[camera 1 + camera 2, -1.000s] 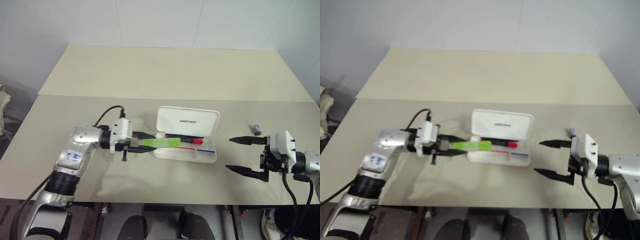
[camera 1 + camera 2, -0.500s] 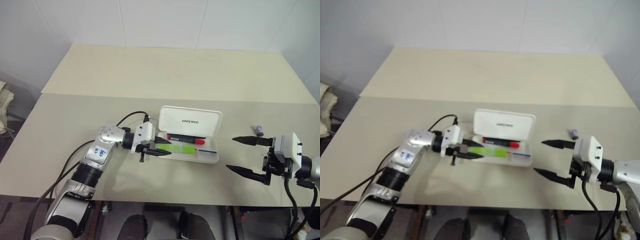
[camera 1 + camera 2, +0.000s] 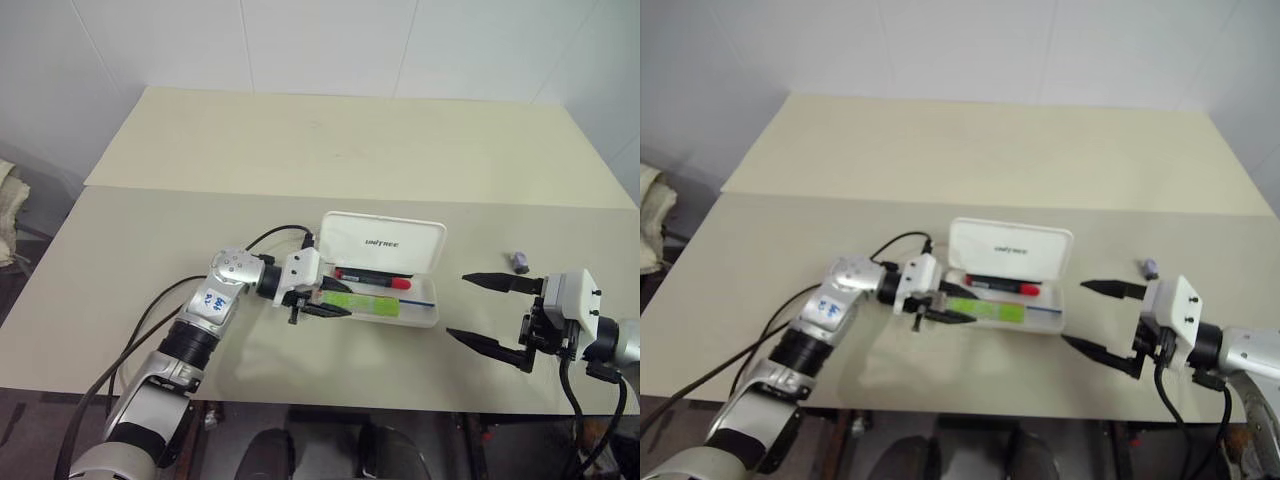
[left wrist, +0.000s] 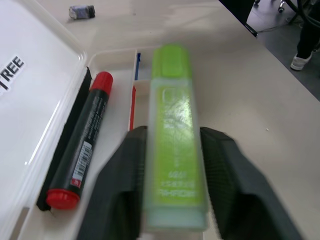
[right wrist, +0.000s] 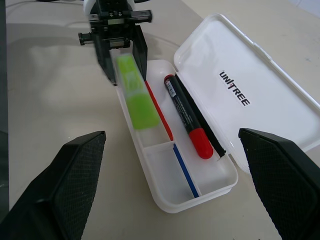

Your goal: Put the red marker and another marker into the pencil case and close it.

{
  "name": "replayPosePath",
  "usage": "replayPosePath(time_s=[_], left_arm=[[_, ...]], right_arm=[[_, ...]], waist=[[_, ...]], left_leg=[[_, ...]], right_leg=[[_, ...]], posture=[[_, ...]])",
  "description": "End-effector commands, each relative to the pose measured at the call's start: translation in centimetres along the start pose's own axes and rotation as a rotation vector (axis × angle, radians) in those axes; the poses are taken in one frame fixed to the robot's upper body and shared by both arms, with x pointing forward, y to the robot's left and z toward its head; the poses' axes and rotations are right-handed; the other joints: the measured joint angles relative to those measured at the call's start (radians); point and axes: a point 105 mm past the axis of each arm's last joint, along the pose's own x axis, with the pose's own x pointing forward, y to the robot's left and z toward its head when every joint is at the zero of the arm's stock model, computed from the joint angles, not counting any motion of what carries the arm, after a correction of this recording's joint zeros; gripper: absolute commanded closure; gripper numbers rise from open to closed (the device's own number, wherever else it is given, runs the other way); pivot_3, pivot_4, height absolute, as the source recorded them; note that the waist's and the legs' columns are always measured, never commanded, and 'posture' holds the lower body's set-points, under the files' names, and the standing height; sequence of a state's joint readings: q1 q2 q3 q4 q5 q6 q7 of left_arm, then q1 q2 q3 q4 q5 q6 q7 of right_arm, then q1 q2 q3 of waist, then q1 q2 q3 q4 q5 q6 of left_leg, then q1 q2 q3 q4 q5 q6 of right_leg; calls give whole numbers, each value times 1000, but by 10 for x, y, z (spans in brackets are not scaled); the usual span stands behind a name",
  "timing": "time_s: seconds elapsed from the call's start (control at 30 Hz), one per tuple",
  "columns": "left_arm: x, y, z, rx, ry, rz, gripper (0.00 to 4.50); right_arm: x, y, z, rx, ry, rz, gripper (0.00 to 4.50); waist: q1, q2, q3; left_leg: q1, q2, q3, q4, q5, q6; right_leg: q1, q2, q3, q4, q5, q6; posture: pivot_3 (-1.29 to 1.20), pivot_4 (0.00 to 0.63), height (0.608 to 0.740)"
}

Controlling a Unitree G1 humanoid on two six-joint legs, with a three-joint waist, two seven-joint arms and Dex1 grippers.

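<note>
On a matte beige tabletop [image 3: 150,250], the glossy white hard-plastic pencil case [image 3: 425,314] lies open holding the red marker [image 3: 372,276], while the left claw [image 3: 335,301] flanks the flat green marker [image 3: 363,301] inside, apparently loosening, and the right claw [image 3: 484,312] gapes wide, empty.

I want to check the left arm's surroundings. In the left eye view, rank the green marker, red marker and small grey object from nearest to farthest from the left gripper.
1. Green marker, between the left gripper fingers, over the pencil case front.
2. Red marker, in the case by the lid hinge.
3. Small grey object, on the table beyond the case.
</note>
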State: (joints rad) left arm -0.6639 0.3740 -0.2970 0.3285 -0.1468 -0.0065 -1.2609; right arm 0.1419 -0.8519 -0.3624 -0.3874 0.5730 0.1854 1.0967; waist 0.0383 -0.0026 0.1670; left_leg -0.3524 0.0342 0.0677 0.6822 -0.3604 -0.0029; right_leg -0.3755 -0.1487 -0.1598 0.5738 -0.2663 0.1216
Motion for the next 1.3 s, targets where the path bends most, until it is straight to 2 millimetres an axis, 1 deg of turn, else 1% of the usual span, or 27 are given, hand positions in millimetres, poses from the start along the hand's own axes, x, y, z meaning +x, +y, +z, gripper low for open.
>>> replayPosePath(time_s=[0.03, 0.17, 0.27, 0.37, 0.43, 0.47, 0.53, 0.57, 0.6, 0.7, 0.77, 0.83, 0.97, 1.03, 1.13, 1.23, 1.3], left_arm=[[-2, 4, 8, 39, 9, -8, 1301], [-2, 5, 13, 39, -5, -2, 13], [-3, 6, 21, 32, -42, 5, 13], [-7, 7, 31, 34, -87, 12, 13], [-12, 7, 41, 35, -139, 17, 13], [-16, 7, 48, 32, -171, 19, 13], [-24, 6, 60, 34, -219, 19, 13], [-31, 7, 65, 41, -231, 29, 13], [-36, 8, 69, 46, -237, 35, 13], [-46, 10, 75, 54, -242, 59, 13], [-60, 17, 78, 68, -221, 119, 13], [-72, 22, 77, 77, -197, 175, 13], [-82, 24, 73, 69, -179, 228, 13], [-87, 21, 70, 59, -173, 251, 13], [-86, 16, 69, 55, -171, 257, 13], [-86, 15, 71, 56, -174, 265, 13], [-86, 16, 72, 59, -176, 272, 13]], right_arm=[[-3, -2, 11, -41, -27, -23, 0], [-1, -3, 11, -42, -30, -24, 0], [2, -4, 11, -35, -36, -31, 0], [4, -12, 8, -4, -37, -84, 0], [2, -25, -1, 23, -4, -175, 0], [-1, -37, -9, 39, 28, -253, 0], [-11, -60, -25, 76, 85, -402, 0], [-23, -77, -37, 109, 138, -510, 0], [-31, -88, -45, 131, 174, -579, 0], [-47, -107, -58, 162, 239, -717, 0], [-66, -125, -71, 213, 293, -879, 0], [-72, -131, -80, 254, 316, -951, 0], [-66, -135, -86, 274, 301, -980, 0], [-55, -136, -90, 329, 256, -1003, 0], [-36, -136, -99, 390, 213, -1005, 0], [-22, -137, -103, 407, 198, -1007, 0], [-15, -140, -110, 422, 204, -1030, 0]], waist=[[1, 0, 0], [2, 0, 0], [2, 0, 0], [3, 0, 0], [3, 0, 0], [3, 0, 0], [2, -1, 0], [2, -1, 0], [2, -1, 0], [1, 0, 0], [-3, 0, 0], [-10, 0, 1], [-14, 0, 1], [-16, 0, 1], [-19, 1, 1], [-17, 1, 1], [-16, 1, 1]], left_leg=[[0, 0, 0, 0, 0, 0], [0, 0, 0, 0, 0, 0], [0, 0, 0, 0, 0, 0], [0, 0, 0, 0, 0, 0], [0, 0, 0, 0, 0, 0], [0, 0, 0, 0, 0, 0], [0, 0, 0, 1, 0, 0], [0, 0, 0, 1, 0, 0], [0, 0, 0, 1, 0, 0], [0, 0, 0, 0, 1, 0], [0, 0, 0, 0, 1, 0], [-1, 0, 0, 0, 1, 0], [0, 0, 0, -1, 1, 0], [0, 0, 0, -1, 1, 0], [0, 0, 1, -1, 1, 0], [0, 1, 0, -1, 1, -1], [0, 0, 0, -1, 2, -1]], right_leg=[[0, 0, 0, 0, 0, 0], [0, 0, 0, 0, 0, 0], [0, 0, 0, 0, 0, 0], [0, 0, 0, 0, 0, 0], [0, 0, 0, 0, 0, 0], [0, 0, 0, 0, 0, 0], [0, 0, 0, 1, 0, 0], [0, 0, 1, 0, 0, 0], [0, 0, 1, 1, 0, 0], [0, 0, 0, 1, 0, 0], [0, 0, 0, 1, 0, 0], [0, 0, 0, 0, 0, 0], [0, 0, 0, 1, 0, 0], [0, 0, 0, 0, 0, 0], [-1, 0, 1, 1, 0, 0], [-1, 0, 1, 1, 0, 1], [-1, 0, 1, 1, 0, 1]], posture=[[0, 150, 740], [0, 150, 740], [0, 150, 740], [0, 150, 740], [0, 150, 740], [0, 150, 740], [0, 150, 740], [0, 150, 740], [0, 150, 740], [0, 150, 740], [0, 150, 740], [0, 150, 740], [0, 150, 740], [0, 150, 740], [0, 150, 740], [0, 150, 740], [0, 150, 740]])
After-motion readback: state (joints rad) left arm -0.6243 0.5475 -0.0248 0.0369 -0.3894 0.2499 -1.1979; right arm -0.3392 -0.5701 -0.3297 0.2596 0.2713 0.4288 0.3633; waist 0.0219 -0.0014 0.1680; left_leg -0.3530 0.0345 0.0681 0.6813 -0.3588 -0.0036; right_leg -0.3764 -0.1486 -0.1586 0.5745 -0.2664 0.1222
